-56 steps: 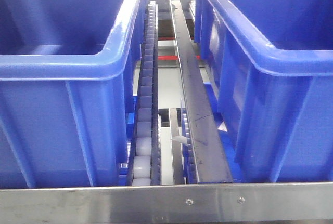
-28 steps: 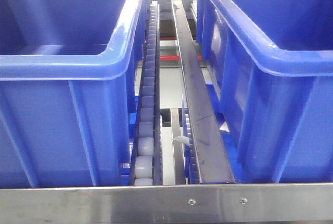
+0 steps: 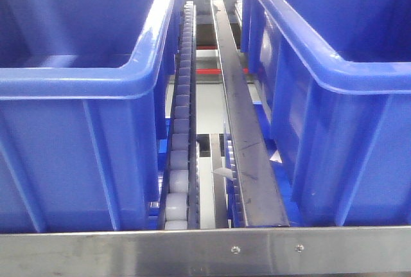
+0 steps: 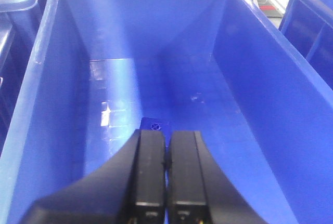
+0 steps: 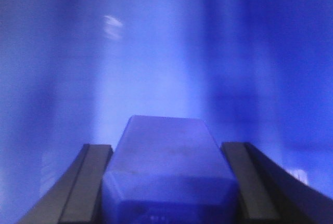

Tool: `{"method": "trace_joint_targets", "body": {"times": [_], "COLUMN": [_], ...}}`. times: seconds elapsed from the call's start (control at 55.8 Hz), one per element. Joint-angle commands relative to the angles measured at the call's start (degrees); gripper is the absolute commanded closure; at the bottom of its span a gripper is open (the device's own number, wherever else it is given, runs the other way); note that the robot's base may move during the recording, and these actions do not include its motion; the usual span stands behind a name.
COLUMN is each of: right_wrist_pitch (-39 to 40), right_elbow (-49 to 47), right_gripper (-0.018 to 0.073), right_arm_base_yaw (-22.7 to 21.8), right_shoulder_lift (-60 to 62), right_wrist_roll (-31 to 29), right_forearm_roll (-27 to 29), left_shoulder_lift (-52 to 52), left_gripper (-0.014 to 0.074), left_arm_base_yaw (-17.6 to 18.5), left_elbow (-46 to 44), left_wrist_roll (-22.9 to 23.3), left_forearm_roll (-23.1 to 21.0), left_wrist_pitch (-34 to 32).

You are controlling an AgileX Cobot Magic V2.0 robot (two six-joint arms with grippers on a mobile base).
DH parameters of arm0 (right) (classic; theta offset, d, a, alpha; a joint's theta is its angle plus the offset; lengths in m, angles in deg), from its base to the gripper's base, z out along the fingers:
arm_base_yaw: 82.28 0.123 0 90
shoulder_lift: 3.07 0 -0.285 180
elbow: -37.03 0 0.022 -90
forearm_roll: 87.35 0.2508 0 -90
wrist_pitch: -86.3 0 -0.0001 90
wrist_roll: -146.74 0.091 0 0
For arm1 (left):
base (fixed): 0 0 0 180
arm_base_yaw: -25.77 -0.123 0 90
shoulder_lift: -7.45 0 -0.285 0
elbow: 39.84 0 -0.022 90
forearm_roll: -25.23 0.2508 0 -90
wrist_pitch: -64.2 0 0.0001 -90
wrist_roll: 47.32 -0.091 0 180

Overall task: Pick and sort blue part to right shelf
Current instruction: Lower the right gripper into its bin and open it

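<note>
Shows next to nothing new on the right shelf (image 3: 247,155) over the last second: merely a slight sideways drift of the front view, seen in the two screws (image 3: 236,249) of the front rail (image 3: 128,251) creeping a touch rightward and then settling. Suggests a steady base and a placement not yet made (a judgement only).

Behind the front rail: left bin (image 3: 77,78), right bin (image 3: 347,71), and between them a sloping roller track (image 3: 182,129). No arm visible from the front.

Right gripper (image 5: 166,148): clamped around the blue part (image 5: 166,156), a finger on each side. Looks like a smooth, boxy block in dark opaque blue with bevelled near edges, blurred, against a plain blue surface, probably a bin wall or floor; where relative to the front rail, impossible to say.

Left gripper (image 4: 165,135): fingers pressed together, hanging over a deep blue bin (image 4: 250,78), with a small dark blue piece (image 4: 154,125) just past the tips; pinched or lying on the floor, unclear.
</note>
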Motion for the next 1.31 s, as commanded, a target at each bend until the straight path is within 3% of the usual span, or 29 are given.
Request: {"method": "trace_joint_targets", "body": {"times": [0.0,0.125,0.287,0.519,0.591,0.752,0.806,1.057,1.289], "right_wrist_pitch": [3.6,4.5,4.9,5.6,5.7,5.1,4.7,5.5,16.0], "right_elbow": [-4.4,-7.8,-10.1,-10.3,-10.3,-10.3,-10.3,-8.5,6.1], "right_gripper": [0.0323,0.0323,0.0323,0.0314,0.025,-0.0017,-0.0071,-0.0056,-0.0056], "right_arm_base_yaw": [-0.7,-0.7,-0.7,-0.7,-0.7,-0.7,-0.7,-0.7,-0.7], "right_shoulder_lift": [-5.2,-14.3,-23.0,-27.4,-27.4,-27.2,-26.8,-19.2,-1.0], "right_wrist_roll": [-1.9,-5.3,-5.5,-5.5,-5.5,-5.5,-5.5,-5.5,-5.9], "right_forearm_roll": [-0.7,-0.7,-0.7,-0.7,-0.7,-0.7,-0.7,-1.1,-1.1], "left_shoulder_lift": [0.2,0.2,0.2,0.2,0.2,0.2,0.2,0.2,0.2], "left_gripper": [0.047,0.047,0.047,0.047,0.047,0.047,0.047,0.047,0.047], "left_arm_base_yaw": [0.4,0.4,0.4,0.4,0.4,0.4,0.4,0.4,0.4], "left_elbow": [-1.5,-1.5,-1.5,-1.5,-1.5,-1.5,-1.5,-1.5,-1.5], "left_wrist_roll": [-0.1,-0.1,-0.1,-0.1,-0.1,-0.1,-0.1,-0.1,-0.1], "left_forearm_roll": [-1.1,-2.0,-2.0,-2.2,-2.2,-2.2,-2.2,-2.2,-2.2], "left_wrist_pitch": [-4.1,-4.1,-4.1,-4.1,-4.1,-4.1,-4.1,-4.1,-4.1]}}
